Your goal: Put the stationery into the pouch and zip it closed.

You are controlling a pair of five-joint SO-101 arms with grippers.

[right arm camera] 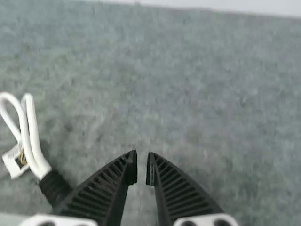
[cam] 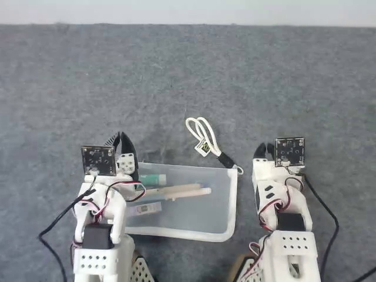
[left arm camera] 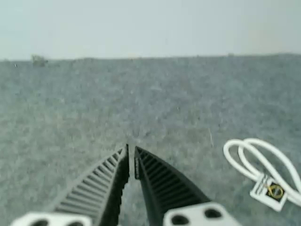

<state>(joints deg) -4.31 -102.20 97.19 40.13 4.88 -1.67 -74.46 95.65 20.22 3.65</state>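
- Your left tool (left arm camera: 131, 157) was all but closed, its jaws a sliver apart with nothing between them. It hung over the pouch's far left corner.
- Your right tool (right arm camera: 141, 162) was also nearly closed and empty, just beside the pouch's right edge.
- The pouch (cam: 218, 207) lay flat on the worktop (cam: 235, 70) between your two arms. The stationery (cam: 176, 191) showed inside through its clear wall.
- The cord (cam: 202, 134), a white loop, trailed from the pouch's far right corner, near your right tool.
- Loading looked done to me. I couldn't tell whether the zip was open or closed.
- As I judged it, the next move called for drawing your right tool back, still shut, and leaving the cord where it lay. Your left tool would draw back shut too.
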